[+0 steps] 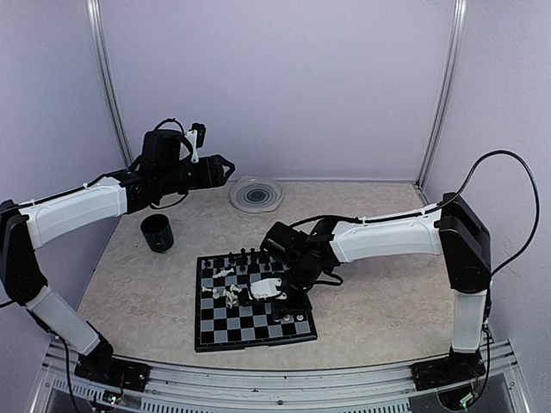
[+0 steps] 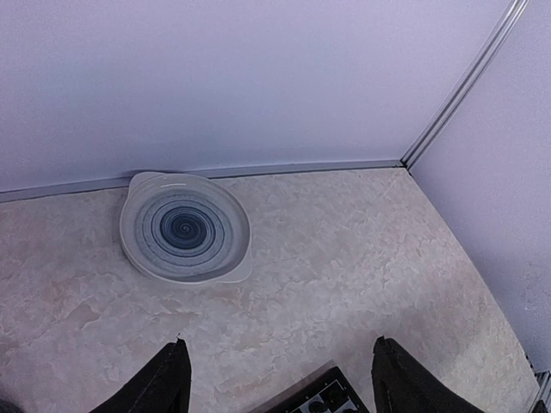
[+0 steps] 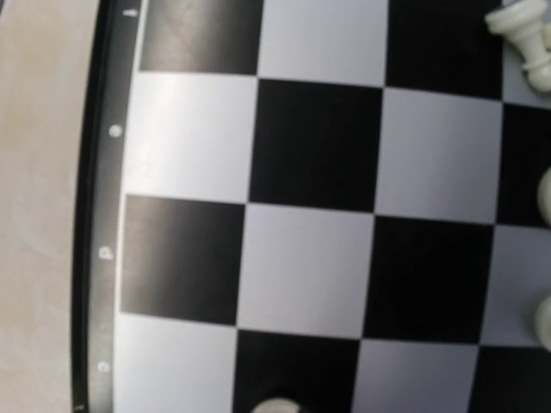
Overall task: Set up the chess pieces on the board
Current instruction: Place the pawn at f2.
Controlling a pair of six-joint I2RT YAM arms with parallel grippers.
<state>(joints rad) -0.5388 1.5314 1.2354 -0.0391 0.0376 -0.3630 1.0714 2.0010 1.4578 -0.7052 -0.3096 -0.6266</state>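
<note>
Checked right claw (image 1: 274, 292) first: found shut, set low over the right half of the board (image 1: 215, 331). Cannot tell whether anything is pinched in it, with no fingers showing in its own wrist view. Traced the right arm from its base at the near right corner, up to a raised elbow, then leftward and down onto the board.

Found left claw (image 2: 281, 344) wide open and holding nothing. Noted it raised high above the far left of the counter (image 1: 370, 301), aimed toward the back wall, well apart from the board. Traced that arm from the near left corner, bent outward, then reaching to the far side.

Recorded a metal rail (image 1: 284, 387) along the near edge, carrying both bases. Noted a pale marbled counter, lavender walls on three sides, and metal strips in the back corners.

Located the board near the middle of the counter, slightly left, turned a little askew. Counted several white pieces (image 1: 225, 280) lying toppled at mid-board, just left of the right claw, and a few more by the near right corner. Saw black pieces (image 1: 241, 256) ranged along the far edge. From the right wrist, saw mostly bare squares, with white pieces only at the frame's margins.

Beyond the board, noted a black cup (image 1: 157, 233) to the far left and a round ridged plate (image 1: 256, 194) against the back wall.
</note>
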